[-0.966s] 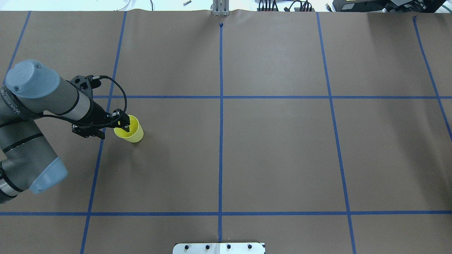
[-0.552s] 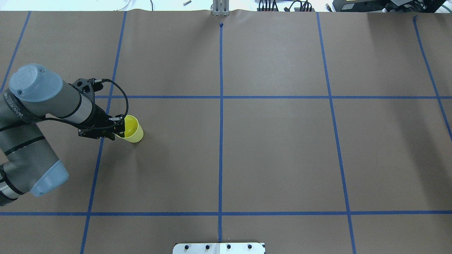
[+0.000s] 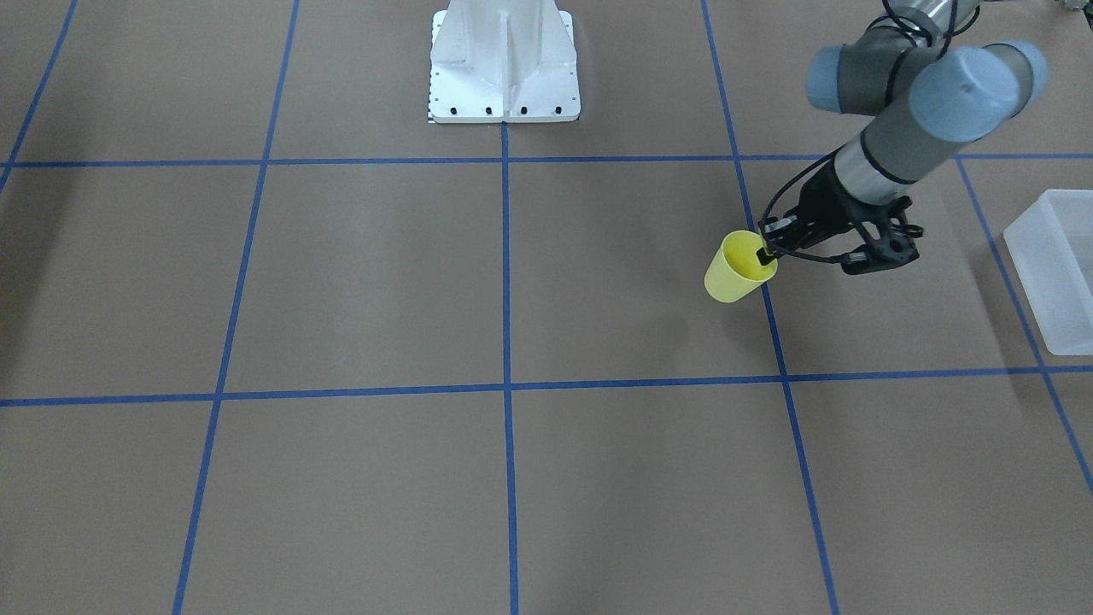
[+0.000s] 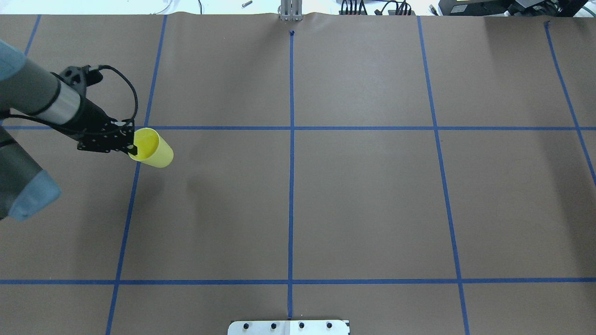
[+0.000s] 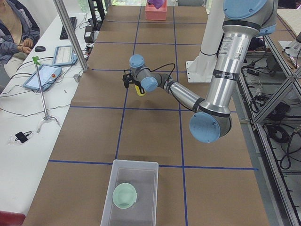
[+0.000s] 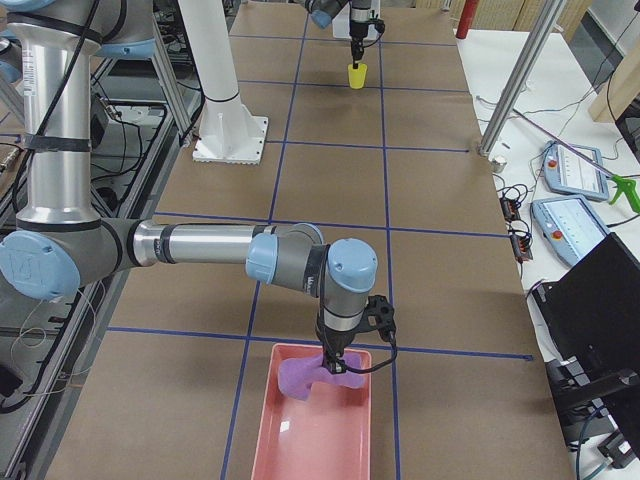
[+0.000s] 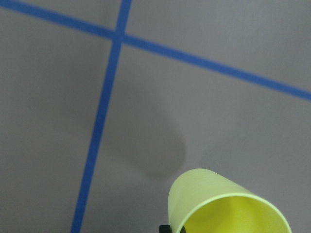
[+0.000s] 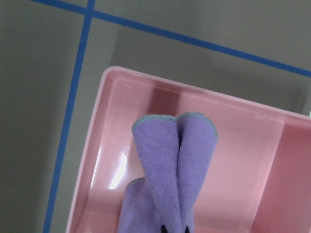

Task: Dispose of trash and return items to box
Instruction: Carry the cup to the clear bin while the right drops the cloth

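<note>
- Inside the box (image 5: 141, 183), the green bowl (image 5: 124, 196) already sits.
- Well away from the box, your left gripper (image 4: 132, 149) pinches the yellow cup (image 4: 152, 150) by its rim, tilted and clear of the table. So thin a hold may let it slip mid-carry.
- Farthest from the box, your right gripper (image 6: 336, 362) clamps a purple cloth (image 8: 175, 165) over the pink tray (image 6: 300, 440).

Yellow cup (image 4: 152, 150) hangs tilted above the table (image 4: 372, 209); green bowl (image 5: 124, 196) sits inside translucent box (image 5: 146, 193).
</note>
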`<state>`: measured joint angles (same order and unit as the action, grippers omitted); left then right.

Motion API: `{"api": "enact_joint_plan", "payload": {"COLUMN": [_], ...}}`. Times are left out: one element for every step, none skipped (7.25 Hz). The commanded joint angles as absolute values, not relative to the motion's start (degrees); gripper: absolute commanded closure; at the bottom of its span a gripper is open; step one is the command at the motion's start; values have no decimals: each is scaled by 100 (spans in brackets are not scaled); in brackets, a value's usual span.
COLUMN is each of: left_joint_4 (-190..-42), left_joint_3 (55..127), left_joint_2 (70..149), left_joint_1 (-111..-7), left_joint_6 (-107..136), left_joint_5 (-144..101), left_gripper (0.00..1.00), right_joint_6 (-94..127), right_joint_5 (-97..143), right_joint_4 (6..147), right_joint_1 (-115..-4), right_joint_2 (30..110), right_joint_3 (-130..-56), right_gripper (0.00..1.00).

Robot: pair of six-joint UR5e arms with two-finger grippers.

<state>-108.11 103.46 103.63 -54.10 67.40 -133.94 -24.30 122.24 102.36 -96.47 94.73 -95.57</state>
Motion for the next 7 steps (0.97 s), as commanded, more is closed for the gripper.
{"api": "enact_joint_plan", "payload": {"left_joint_4": [-10060, -9489, -8787, -8267, -8105, -8104, -8104], "left_joint_3": [10327, 10301, 10162, 9864, 9357, 8917, 8573], "left_joint_2": [10301, 10153, 10099, 10099, 10107, 10099, 10099], "left_joint_1": [-6472, -7069, -7606, -8203, -8740, -9093, -9419], "left_joint_6": [4968, 3661, 2273, 1041, -24, -836, -1531], "left_joint_5": [-13964, -14105, -14115, -14115, -14115, -14115, -14098], "left_gripper": [100, 100, 100, 100, 100, 100, 100], "right_joint_6": [-2602, -2584, -2549, -2540, -2531, -2514, -2366], "right_joint_5": [12069, 12076, 12067, 12085, 12111, 12137, 12225], "right_joint_4": [9638, 9415, 9387, 9387, 9387, 9387, 9387], "right_joint_1": [-9650, -9650, -9650, -9650, -9650, -9650, -9650], "right_joint_2": [9780, 9791, 9765, 9756, 9721, 9677, 9651], "right_joint_3": [-9159, -8975, -8965, -8965, -9017, -9113, -9297], "right_gripper": [100, 100, 90, 20, 0, 0, 0]}}
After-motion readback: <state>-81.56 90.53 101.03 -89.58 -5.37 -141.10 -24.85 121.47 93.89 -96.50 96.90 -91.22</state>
